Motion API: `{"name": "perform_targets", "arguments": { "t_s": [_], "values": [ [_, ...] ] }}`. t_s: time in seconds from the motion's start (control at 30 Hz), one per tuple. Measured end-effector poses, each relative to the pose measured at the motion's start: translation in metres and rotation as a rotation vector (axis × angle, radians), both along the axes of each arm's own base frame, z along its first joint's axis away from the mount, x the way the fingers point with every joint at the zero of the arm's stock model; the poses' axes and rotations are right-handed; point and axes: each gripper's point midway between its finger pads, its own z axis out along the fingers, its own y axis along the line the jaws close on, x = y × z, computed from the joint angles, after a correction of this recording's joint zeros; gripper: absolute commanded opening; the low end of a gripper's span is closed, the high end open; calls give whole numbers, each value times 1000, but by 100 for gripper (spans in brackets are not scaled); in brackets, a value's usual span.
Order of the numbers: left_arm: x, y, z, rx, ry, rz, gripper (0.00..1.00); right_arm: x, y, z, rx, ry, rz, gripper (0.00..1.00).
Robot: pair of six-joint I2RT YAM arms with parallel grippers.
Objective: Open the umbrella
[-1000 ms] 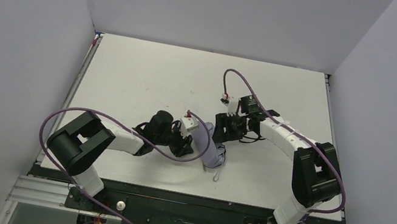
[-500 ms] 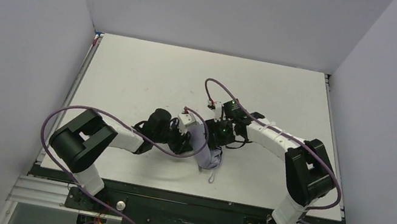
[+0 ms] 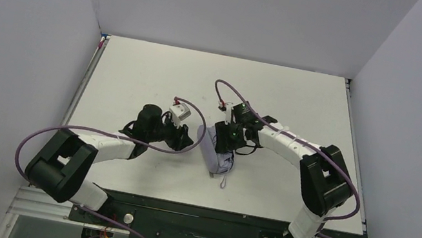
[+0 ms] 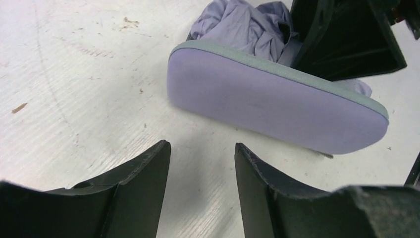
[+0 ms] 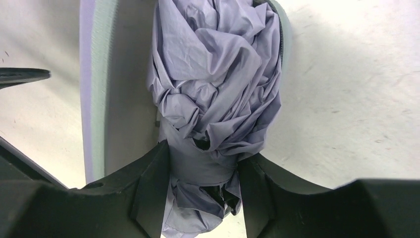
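Observation:
The umbrella [image 5: 218,84] is a folded bundle of crumpled lavender fabric lying in the open lavender case [image 5: 94,89]. My right gripper [image 5: 203,153] is shut on the umbrella's strapped lower part, with a finger pressed on each side. From above, the right gripper [image 3: 231,143] sits over the umbrella [image 3: 224,161], and a wrist loop [image 3: 224,182] trails toward the near edge. My left gripper [image 4: 202,145] stands open over bare table, a short way left of the case lid [image 4: 267,99]. In the top view the left gripper [image 3: 188,140] is apart from the case [image 3: 208,147].
The case lid stands on edge between the two grippers. The white table [image 3: 138,73] has grey walls on three sides. Purple cables loop over both arms. My right gripper's black body [image 4: 346,39] hangs just behind the case in the left wrist view.
My left gripper has let go and drawn back to the left, away from the case. My right gripper has come in from the right over the umbrella and closed on it.

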Motion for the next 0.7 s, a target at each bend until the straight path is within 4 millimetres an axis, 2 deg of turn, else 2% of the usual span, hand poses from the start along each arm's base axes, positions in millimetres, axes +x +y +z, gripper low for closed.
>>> {"name": "perform_targets", "arguments": {
  "t_s": [0.13, 0.27, 0.5, 0.6, 0.7],
  "values": [
    [1, 8, 7, -8, 7, 29, 53, 16, -5, 12, 18, -23, -39, 0],
    [0, 11, 17, -17, -3, 36, 59, 33, -4, 39, 61, -82, -40, 0],
    [6, 17, 25, -9, -18, 49, 87, 51, 4, 97, 276, -95, -32, 0],
    [8, 15, 30, 11, -48, 17, 89, 63, -8, 110, 365, -63, -75, 0],
    [7, 1, 42, 58, -124, -66, 91, 77, -25, 120, 410, -57, -134, 0]
  ]
}}
